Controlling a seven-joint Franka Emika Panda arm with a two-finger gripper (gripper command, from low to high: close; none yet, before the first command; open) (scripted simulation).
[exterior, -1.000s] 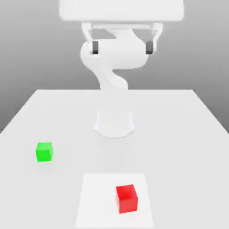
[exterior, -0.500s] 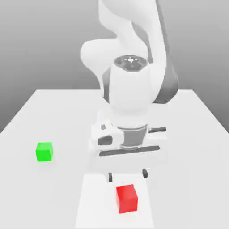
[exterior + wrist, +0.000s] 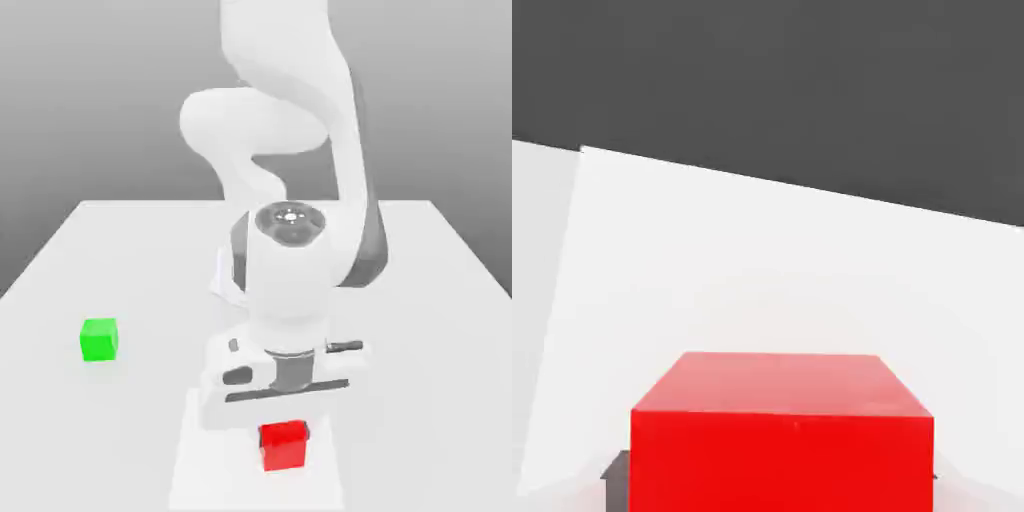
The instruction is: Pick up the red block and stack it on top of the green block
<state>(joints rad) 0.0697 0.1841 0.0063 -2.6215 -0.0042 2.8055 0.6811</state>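
Green block stands well apart from the red block

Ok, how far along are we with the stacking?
Done: the gripper is down at the red block, with its fingers closed on opposite sides of it. In hand: the grasp itself; the block is still over the white patch, and I can't tell if it has lifted. Left: carry it to the green block, set it on top and let go.

1 white arm bent downward, wrist upright, 2 dark fingers closed low beneath it.
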